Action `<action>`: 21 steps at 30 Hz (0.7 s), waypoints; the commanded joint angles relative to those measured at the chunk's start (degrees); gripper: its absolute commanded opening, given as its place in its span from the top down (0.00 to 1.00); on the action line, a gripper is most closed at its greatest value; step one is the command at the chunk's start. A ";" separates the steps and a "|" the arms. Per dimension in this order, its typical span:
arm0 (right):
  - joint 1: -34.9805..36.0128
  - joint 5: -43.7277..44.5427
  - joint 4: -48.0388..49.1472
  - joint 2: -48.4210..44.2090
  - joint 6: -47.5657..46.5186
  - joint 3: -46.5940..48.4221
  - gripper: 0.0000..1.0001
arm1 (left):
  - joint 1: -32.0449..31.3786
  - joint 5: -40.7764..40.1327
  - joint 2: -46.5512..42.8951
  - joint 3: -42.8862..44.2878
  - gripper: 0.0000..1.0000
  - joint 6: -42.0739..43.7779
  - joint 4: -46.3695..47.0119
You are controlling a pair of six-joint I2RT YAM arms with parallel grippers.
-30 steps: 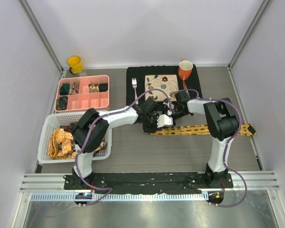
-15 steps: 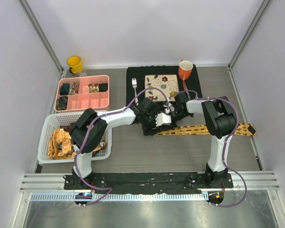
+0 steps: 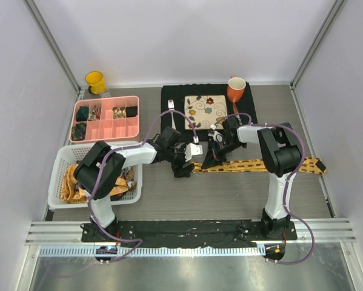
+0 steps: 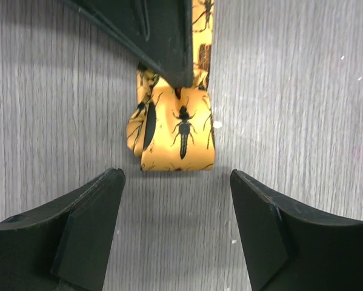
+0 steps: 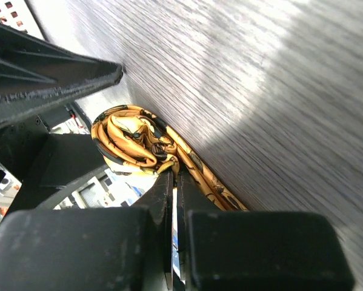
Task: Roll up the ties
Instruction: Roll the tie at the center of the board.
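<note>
There were one stretched tie (image 3: 245, 165), an uncountable heap of ties (image 3: 78, 180) in one white basket (image 3: 69, 149), one pink tray (image 3: 117, 128), one fork (image 3: 171, 109), one yellow mug (image 3: 95, 80), one orange mug (image 3: 236, 90), one black mat (image 3: 169, 94).

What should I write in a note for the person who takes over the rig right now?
Left gripper: open, facing the rolled end of the tie, not touching it.
Right gripper: shut on the tie at the roll.
Done: a small roll started at one end; the rest lies flat on the table.
Left: finish this roll, then the ties in the white basket.
</note>
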 commanded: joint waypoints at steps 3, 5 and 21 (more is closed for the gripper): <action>-0.54 17.29 -3.57 2.62 -5.72 0.60 0.99 | -0.24 5.74 0.30 -0.50 0.27 -1.69 9.02; -0.62 17.81 -4.01 2.80 -6.07 1.12 0.99 | -0.50 7.33 0.30 -0.93 0.30 -0.72 9.46; -0.19 16.93 -4.71 4.64 -5.98 2.27 0.99 | -5.15 4.87 0.91 4.42 0.56 -4.31 11.04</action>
